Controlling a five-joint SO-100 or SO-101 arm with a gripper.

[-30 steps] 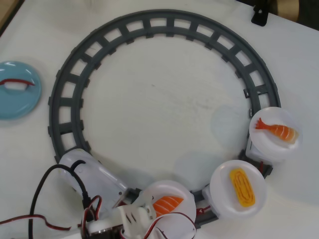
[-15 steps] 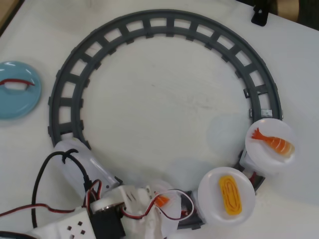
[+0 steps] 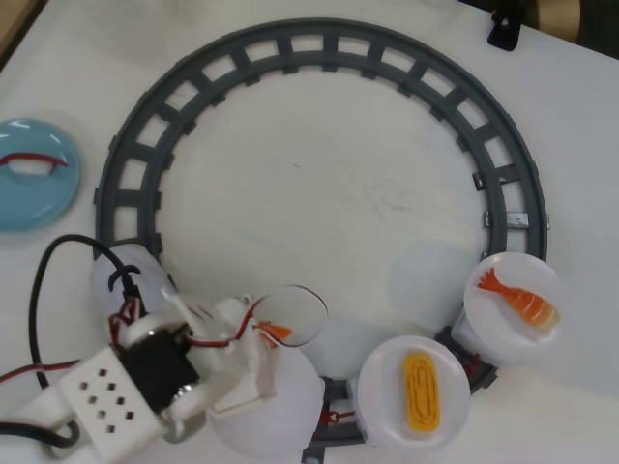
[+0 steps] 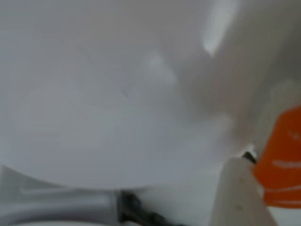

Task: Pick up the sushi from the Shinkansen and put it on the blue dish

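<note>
Gripper fingers pinch the sushi (orange, striped)

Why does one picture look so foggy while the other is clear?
The wrist view is very close to a white plate, so nearly everything is out of focus: only soft white shapes and a blurred orange piece, the sushi, at the right edge. The overhead view is sharp enough to show the track and the blue dish, with soft, even light and faint shadows.
</note>
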